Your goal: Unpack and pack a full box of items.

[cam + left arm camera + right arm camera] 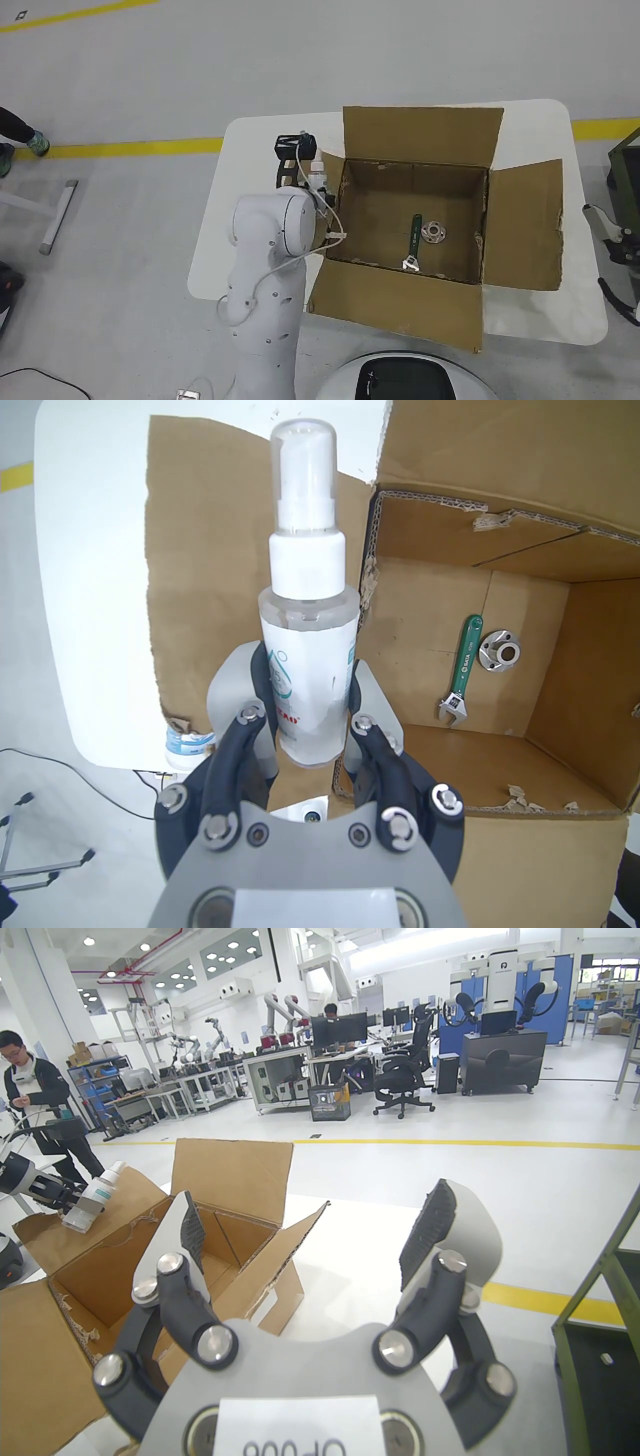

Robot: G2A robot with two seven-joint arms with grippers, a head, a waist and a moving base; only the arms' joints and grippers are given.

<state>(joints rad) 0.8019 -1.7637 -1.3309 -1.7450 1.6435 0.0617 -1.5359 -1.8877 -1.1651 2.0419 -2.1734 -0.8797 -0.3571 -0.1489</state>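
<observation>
Left wrist view has the left gripper point(307, 675) clamped firmly around the lower body of a clear plastic spray bottle point(305, 600) with a white pump and transparent cap. The bottle hangs over one outer flap point(210, 550) of the open brown cardboard box point(425, 535), beside the box wall and above the white table point(90, 575). On the box floor a green-handled adjustable wrench point(462, 672) lies just beside a round silver metal flange point(499, 651). The right gripper point(315, 1208) hangs spread wide and empty beyond the box's opposite side. Whether the bottle is leaving or entering cannot be told. Either way, its base should clear the torn wall edge. It should then come down upright on a bare patch, and be let go only once it is resting.
</observation>
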